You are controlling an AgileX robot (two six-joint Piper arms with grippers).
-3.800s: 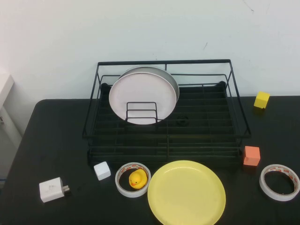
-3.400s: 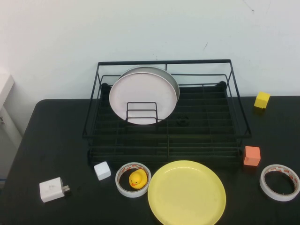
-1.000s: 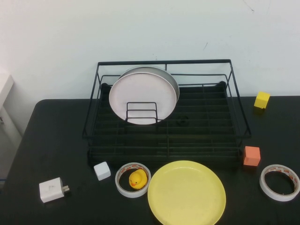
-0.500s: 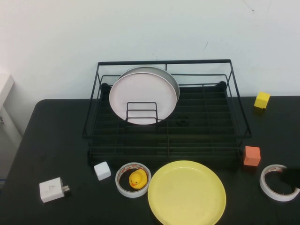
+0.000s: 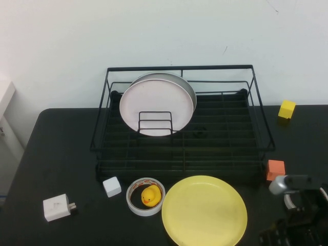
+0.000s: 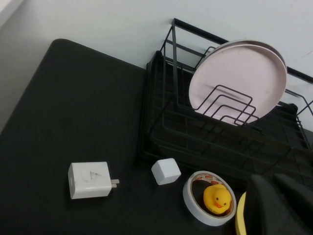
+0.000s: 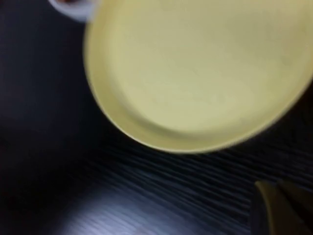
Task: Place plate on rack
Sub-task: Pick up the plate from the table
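The bright-yellow plate (image 5: 204,211) lies flat on the black table at the front, just before the black wire rack (image 5: 179,68). A pale pink plate (image 5: 156,105) leans upright in the rack's left half with a grey plate (image 5: 191,91) behind it. My right arm (image 5: 296,212) reaches in at the front right corner, beside the yellow plate's right rim. In the right wrist view my right gripper (image 7: 279,208) is shut and empty, close to the plate (image 7: 200,73). In the left wrist view my left gripper (image 6: 275,198) is shut and empty, above the plate's left edge (image 6: 239,223).
A tape ring with a yellow duck (image 5: 150,196) sits left of the plate, next to a white cube (image 5: 111,186) and a white charger (image 5: 56,207). An orange cube (image 5: 275,169) lies just behind my right gripper, and a second tape ring (image 5: 289,202) lies under my right arm. A yellow cube (image 5: 286,109) is at the far right.
My right arm has come into the high view at the front right and now covers most of the right tape ring. Nothing else has moved.
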